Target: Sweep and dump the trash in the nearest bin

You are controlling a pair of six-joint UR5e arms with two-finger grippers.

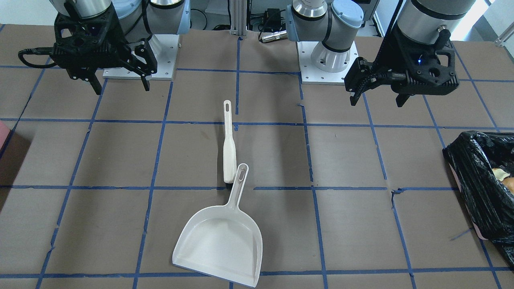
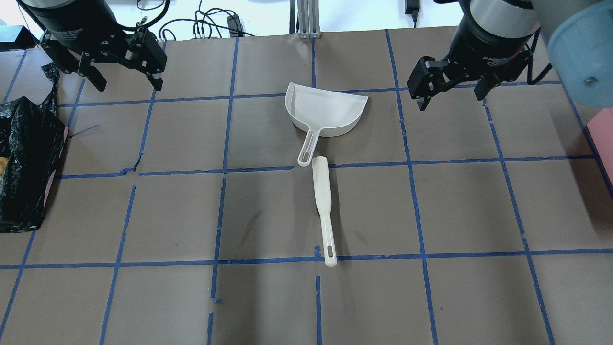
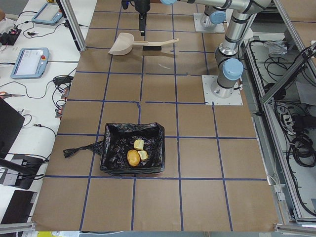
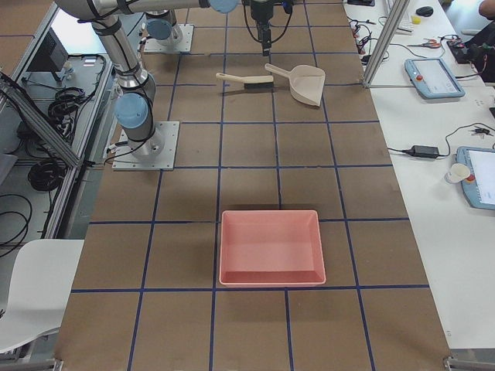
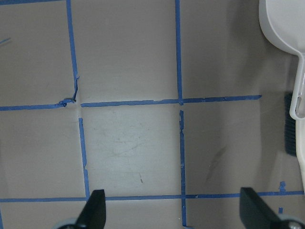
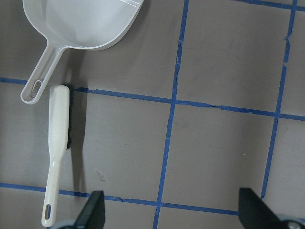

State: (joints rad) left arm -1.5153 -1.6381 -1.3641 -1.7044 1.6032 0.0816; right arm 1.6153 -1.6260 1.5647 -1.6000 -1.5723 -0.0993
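Note:
The trash lies inside the bin (image 3: 114, 148): two pale chunks (image 3: 138, 144) and a tan-orange lump (image 3: 133, 158) on the black bag. The bin also shows at the right edge of the front view (image 1: 474, 176) and at the overhead view's left edge (image 2: 28, 143). The white dustpan (image 1: 223, 245) (image 2: 325, 112) lies empty on the table. The white brush (image 1: 229, 148) (image 2: 322, 201) lies beside its handle. My left gripper (image 2: 129, 86) (image 1: 376, 102) and right gripper (image 2: 451, 100) (image 1: 122, 89) hover open and empty, on either side of the dustpan.
An empty pink tray (image 4: 271, 247) sits at the robot's right end of the table, seen at the overhead view's right edge (image 2: 603, 139). The brown table (image 2: 268, 297) is marked with a blue tape grid. Both arm bases stand at the back edge.

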